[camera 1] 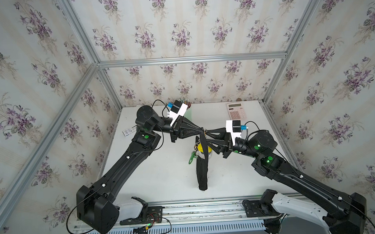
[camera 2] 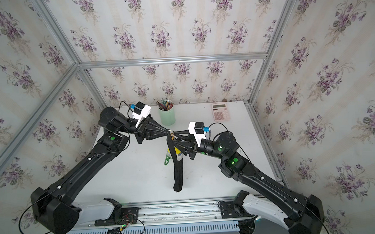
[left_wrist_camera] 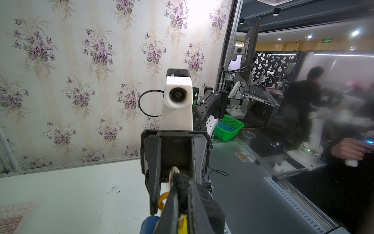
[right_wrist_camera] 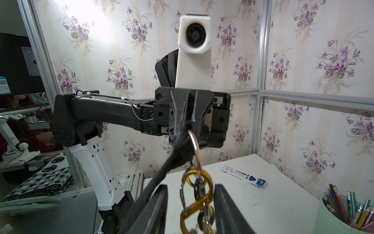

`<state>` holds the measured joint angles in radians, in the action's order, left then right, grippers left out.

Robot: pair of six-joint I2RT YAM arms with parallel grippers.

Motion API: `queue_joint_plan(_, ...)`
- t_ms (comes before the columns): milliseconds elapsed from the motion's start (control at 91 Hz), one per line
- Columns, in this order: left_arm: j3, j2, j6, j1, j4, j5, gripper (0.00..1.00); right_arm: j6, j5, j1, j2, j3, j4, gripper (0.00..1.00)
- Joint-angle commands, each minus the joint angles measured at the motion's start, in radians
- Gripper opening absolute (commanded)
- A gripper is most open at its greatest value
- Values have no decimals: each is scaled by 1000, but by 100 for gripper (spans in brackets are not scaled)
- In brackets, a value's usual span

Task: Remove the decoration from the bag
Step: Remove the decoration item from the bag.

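Left gripper (camera 1: 201, 129) clamped shut on top of black bag (camera 1: 202, 173), which hangs over mid table (camera 1: 154, 177). Decoration (camera 1: 191, 159) dangles from bag top, just left of bag. Right gripper (right_wrist_camera: 190, 191) has jaws apart, straddling gold clasp (right_wrist_camera: 209, 183), no grip.
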<state>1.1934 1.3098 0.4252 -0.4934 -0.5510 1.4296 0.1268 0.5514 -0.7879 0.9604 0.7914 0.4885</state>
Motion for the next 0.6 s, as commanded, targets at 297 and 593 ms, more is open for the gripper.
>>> queue_joint_plan(297, -3, 3, 50, -2, -104, 0, 0, 10, 10, 0, 10, -2, 32, 42)
queue_joint_plan(593, 0, 6, 52, -2, -104, 4, 0, 17, -11, 0, -5, 2, 32, 37)
